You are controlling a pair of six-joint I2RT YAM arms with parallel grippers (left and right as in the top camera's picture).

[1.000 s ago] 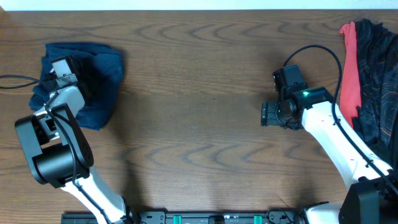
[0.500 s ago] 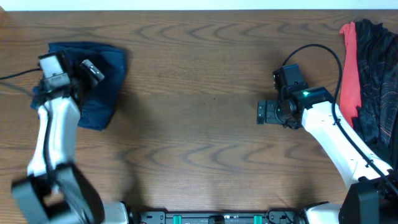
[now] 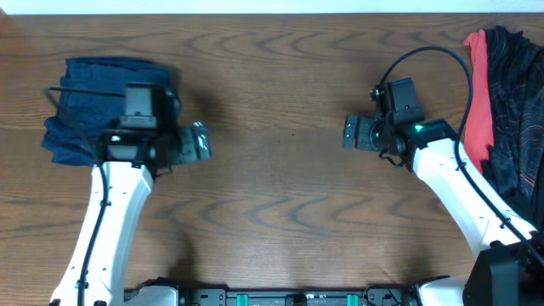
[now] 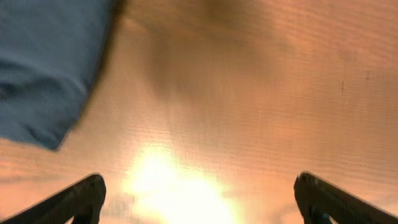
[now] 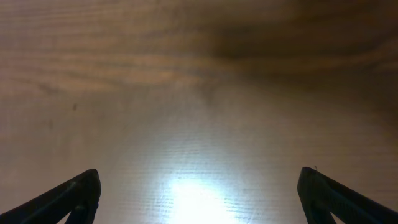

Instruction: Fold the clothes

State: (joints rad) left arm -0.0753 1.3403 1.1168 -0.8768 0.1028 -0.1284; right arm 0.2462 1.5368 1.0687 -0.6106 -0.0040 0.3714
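Navy shorts (image 3: pixel 85 106) bunched at left edge; left gripper (image 3: pixel 197 141), right gripper (image 3: pixel 351 133) both spread (tips wide apart) over wooden table (image 3: pixel 280 204).

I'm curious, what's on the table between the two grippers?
Nothing: overhead, only bare wooden table lies between the left gripper and the right gripper.

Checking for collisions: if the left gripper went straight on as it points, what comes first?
Unclear: overhead, only open table lies between it and the right gripper, but relative height and how steeply it tilts can't be told, so neither can what it would meet first.

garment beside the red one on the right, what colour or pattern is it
The garment is blackish with fine light speckles, best seen in the overhead view.
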